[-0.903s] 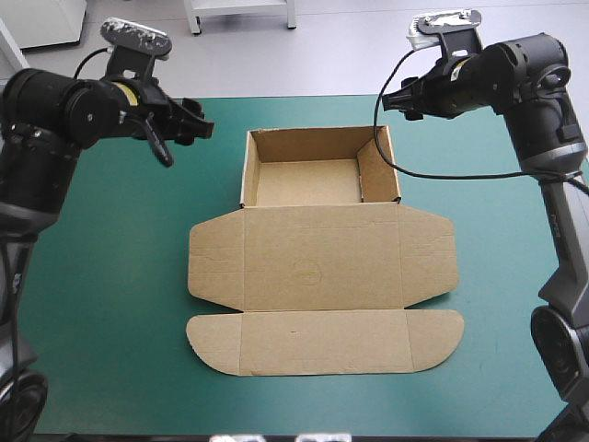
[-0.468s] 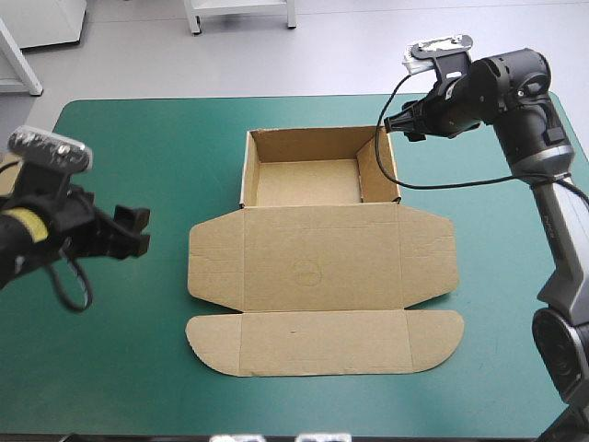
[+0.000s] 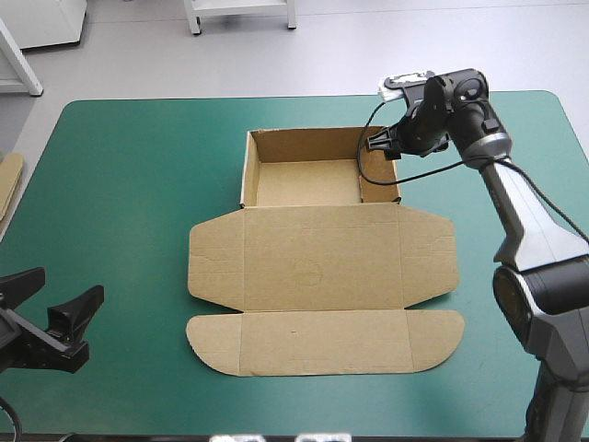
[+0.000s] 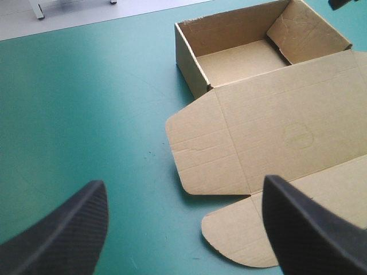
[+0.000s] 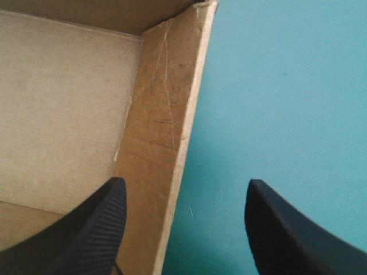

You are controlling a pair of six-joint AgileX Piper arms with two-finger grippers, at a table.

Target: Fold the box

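The brown box (image 3: pixel 322 253) lies mid-table as an open tray (image 3: pixel 308 181) at the far side, with its lid (image 3: pixel 322 341) flat toward the near edge. My right gripper (image 3: pixel 377 145) hangs open over the tray's right wall (image 3: pixel 377 170). In the right wrist view that wall (image 5: pixel 166 126) runs up between the black fingers of the right gripper (image 5: pixel 184 183), one finger over the tray floor and one over the teal-green cover. My left gripper (image 3: pixel 72 284) is open high at the near left corner, away from the box. Ahead of the left gripper (image 4: pixel 183 183) lie the lid's left flaps (image 4: pixel 198 154).
A piece of more brown board (image 3: pixel 7 180) shows at the table's left edge. Teal-green cover (image 3: pixel 129 184) lies bare left of the box, and a narrower strip (image 3: pixel 515 276) right of it under the right arm.
The left arm has swung from the far left side to the near left corner. The right gripper has moved in from the far right to the tray's right wall.
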